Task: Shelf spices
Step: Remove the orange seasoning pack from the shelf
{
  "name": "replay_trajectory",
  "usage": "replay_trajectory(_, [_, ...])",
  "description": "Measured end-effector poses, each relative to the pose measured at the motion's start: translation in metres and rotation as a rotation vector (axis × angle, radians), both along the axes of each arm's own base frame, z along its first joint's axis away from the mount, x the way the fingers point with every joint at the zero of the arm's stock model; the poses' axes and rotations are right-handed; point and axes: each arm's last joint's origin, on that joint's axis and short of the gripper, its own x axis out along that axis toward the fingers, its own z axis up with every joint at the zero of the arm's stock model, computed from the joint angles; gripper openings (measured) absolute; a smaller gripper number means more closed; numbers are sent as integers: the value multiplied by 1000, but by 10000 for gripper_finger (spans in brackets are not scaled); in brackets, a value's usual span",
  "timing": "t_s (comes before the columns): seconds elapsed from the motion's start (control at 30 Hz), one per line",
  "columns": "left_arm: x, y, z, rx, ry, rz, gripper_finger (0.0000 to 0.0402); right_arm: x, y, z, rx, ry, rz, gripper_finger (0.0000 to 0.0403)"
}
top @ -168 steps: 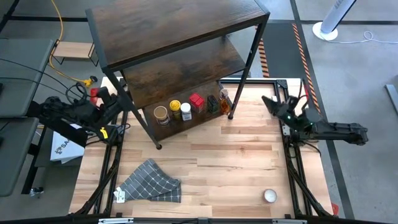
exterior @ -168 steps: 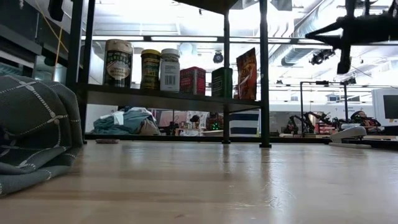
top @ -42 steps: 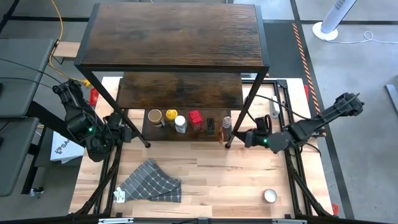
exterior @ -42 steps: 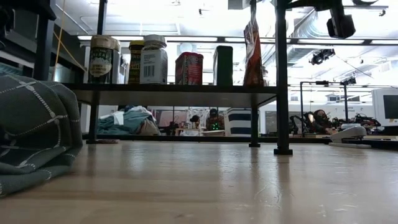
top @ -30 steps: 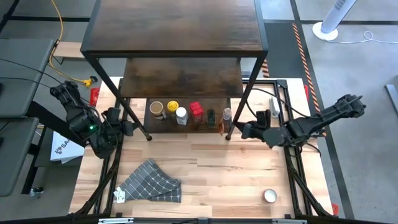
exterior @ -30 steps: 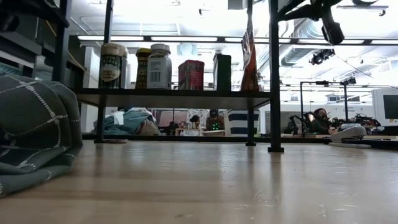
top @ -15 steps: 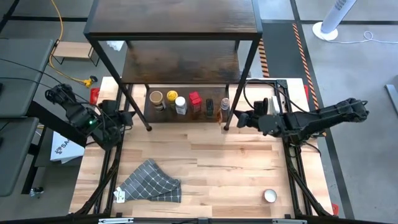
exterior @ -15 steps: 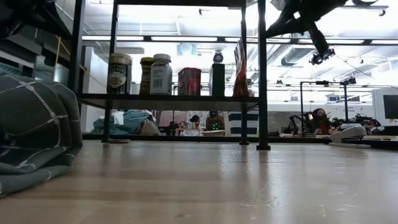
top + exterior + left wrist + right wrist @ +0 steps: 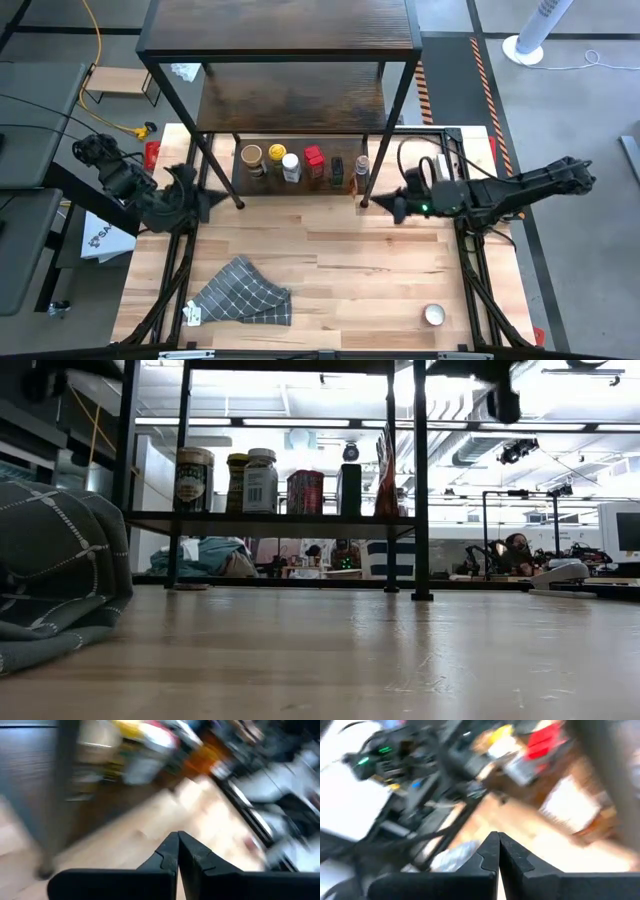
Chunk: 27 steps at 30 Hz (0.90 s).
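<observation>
**Spices on the lowest shelf board; both grippers closed and empty**

Left gripper (image 9: 205,196): sits at the left edge of the surface (image 9: 330,290), just beside the shelf's front-left leg. In the left wrist view its fingers (image 9: 170,852) are pressed together with nothing between them.

Grey checked cloth (image 9: 242,292): lies crumpled near the front-left corner of the surface, well apart from both arms.

Shelf (image 9: 290,60): three dark wood boards on a thin black frame, standing at the rear edge of the surface, between the two arms. Its front legs rest on the wood.

Spices (image 9: 300,165): six containers stand upright in one row on the lowest board. From the left: a tan-lidded jar (image 9: 251,158), a yellow-lidded jar (image 9: 277,156), a white-lidded bottle (image 9: 291,164), a red tin (image 9: 314,161), a dark container (image 9: 337,171) and a small bottle (image 9: 361,168) next to the front-right leg. The low view shows the same row (image 9: 290,485) standing level.

Right gripper (image 9: 392,207): just beside the shelf's front-right leg, high over the surface. Its fingers (image 9: 490,852) are closed on nothing.

Small round tin (image 9: 433,315): lies alone near the front-right corner of the surface.
</observation>
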Motion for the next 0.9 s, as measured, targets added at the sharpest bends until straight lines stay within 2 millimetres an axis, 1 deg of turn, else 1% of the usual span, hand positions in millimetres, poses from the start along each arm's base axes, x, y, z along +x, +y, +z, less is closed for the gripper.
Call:
replay_trajectory(0.07, [5,-8,2,27,5,-79,0,0,15,1,7,5,69,0])
replay_trajectory(0.13, [9,-13,0,41,21,-99,0,5,32,6,7,47,113,0])
replay_trajectory(0.2, [9,-14,-2,47,37,-87,0,13,49,13,-7,144,134,0])
replay_trajectory(0.3, [7,-12,-3,55,28,-38,0,27,71,26,-69,365,142,0])
replay_trajectory(0.33, [6,-11,-3,55,20,-31,0,31,77,30,-95,446,116,0])
replay_trajectory(0.4, [3,-8,-2,50,10,-34,0,36,88,40,-120,552,24,0])
replay_trajectory(0.47, [-1,-4,0,48,3,-51,0,38,98,44,-114,617,-118,0])
replay_trajectory(0.57, [-8,1,3,51,13,-119,0,47,121,38,-67,634,-312,0])
replay_trajectory(0.63, [-14,5,4,49,13,-166,0,56,135,28,-48,663,-397,0])
replay_trajectory(0.7, [-20,10,6,38,7,-207,0,69,144,20,-56,694,-451,0])
replay_trajectory(0.73, [-22,12,6,28,4,-228,0,76,146,16,-69,708,-464,0])
replay_trajectory(0.8, [-28,15,7,12,6,-287,0,90,147,9,-137,749,-435,0])
replay_trajectory(0.9, [-35,20,8,-6,5,-374,0,110,138,5,-215,805,-393,0])
